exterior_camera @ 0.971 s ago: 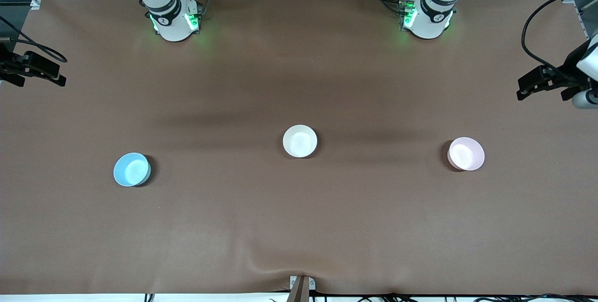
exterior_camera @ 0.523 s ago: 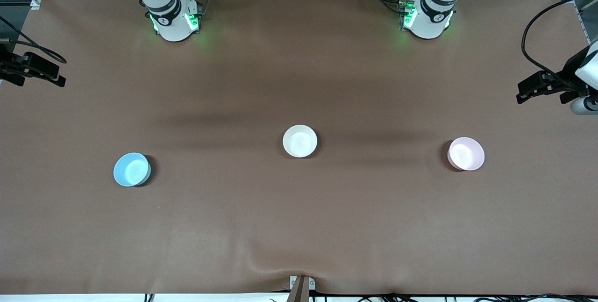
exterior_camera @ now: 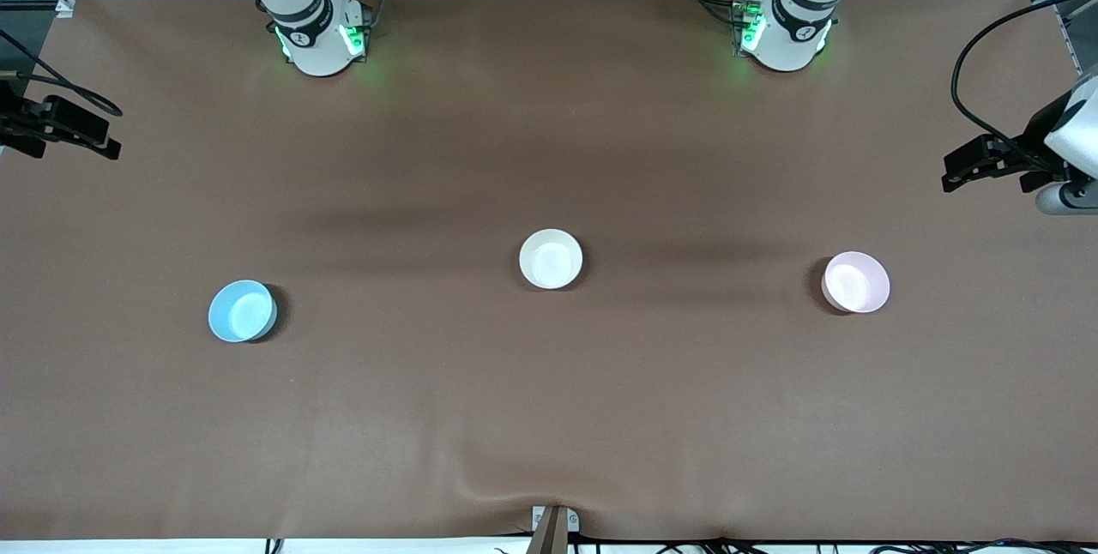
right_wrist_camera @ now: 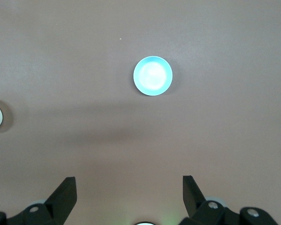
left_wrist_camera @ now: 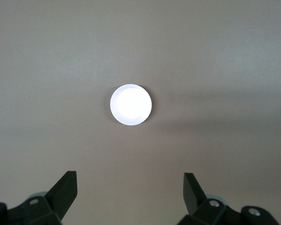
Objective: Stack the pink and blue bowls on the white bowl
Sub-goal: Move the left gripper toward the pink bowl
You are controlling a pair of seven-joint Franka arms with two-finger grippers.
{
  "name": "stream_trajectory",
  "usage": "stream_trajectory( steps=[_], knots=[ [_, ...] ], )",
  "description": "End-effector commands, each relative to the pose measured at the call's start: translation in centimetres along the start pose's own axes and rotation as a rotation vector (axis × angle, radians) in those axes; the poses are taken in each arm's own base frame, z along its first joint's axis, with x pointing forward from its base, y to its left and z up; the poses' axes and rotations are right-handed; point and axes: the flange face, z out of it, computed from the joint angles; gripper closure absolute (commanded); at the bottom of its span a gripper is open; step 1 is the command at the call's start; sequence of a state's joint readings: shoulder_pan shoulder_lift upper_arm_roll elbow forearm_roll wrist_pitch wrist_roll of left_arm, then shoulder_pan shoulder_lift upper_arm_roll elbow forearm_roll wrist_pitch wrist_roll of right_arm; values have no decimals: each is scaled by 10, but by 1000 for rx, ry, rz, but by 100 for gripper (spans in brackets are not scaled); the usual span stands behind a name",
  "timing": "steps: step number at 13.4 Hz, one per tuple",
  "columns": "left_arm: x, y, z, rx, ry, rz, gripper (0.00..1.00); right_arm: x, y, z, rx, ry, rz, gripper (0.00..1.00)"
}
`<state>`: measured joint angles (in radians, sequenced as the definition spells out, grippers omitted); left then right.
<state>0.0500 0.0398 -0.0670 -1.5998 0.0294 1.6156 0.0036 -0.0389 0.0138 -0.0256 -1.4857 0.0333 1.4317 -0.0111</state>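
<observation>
Three bowls well apart on a brown table (exterior_camera: 549, 417): blue bowl (exterior_camera: 243, 310), white bowl (exterior_camera: 551, 259), pink bowl (exterior_camera: 855, 281); likely light, rigid, slippery plastic; pinch a rim. Left gripper (left_wrist_camera: 130, 186) and right gripper (right_wrist_camera: 129, 188) hang high, fingers spread, empty.

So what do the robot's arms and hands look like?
Both arms are glossy white with black rings at the joints and green lights glowing on their round bases. Black cables trail from them. The left gripper and right gripper have black, wedge-shaped fingers on black mounts.
</observation>
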Motion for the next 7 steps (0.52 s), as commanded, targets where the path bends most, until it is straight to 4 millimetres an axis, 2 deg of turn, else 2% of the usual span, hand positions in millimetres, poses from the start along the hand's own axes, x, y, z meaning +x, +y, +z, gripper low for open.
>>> stream_trajectory(
  steps=[1, 3, 7],
  knots=[
    [-5, -2, 3, 20, 17, 20, 0, -3, -1, -5, -9, 5, 9, 0],
    [-2, -11, 12, 20, 32, 4, 0, -3, -1, -5, -9, 5, 9, 0],
    [2, -12, 31, 21, 44, 4, 0, -3, -1, -5, -9, 5, 9, 0]
  ],
)
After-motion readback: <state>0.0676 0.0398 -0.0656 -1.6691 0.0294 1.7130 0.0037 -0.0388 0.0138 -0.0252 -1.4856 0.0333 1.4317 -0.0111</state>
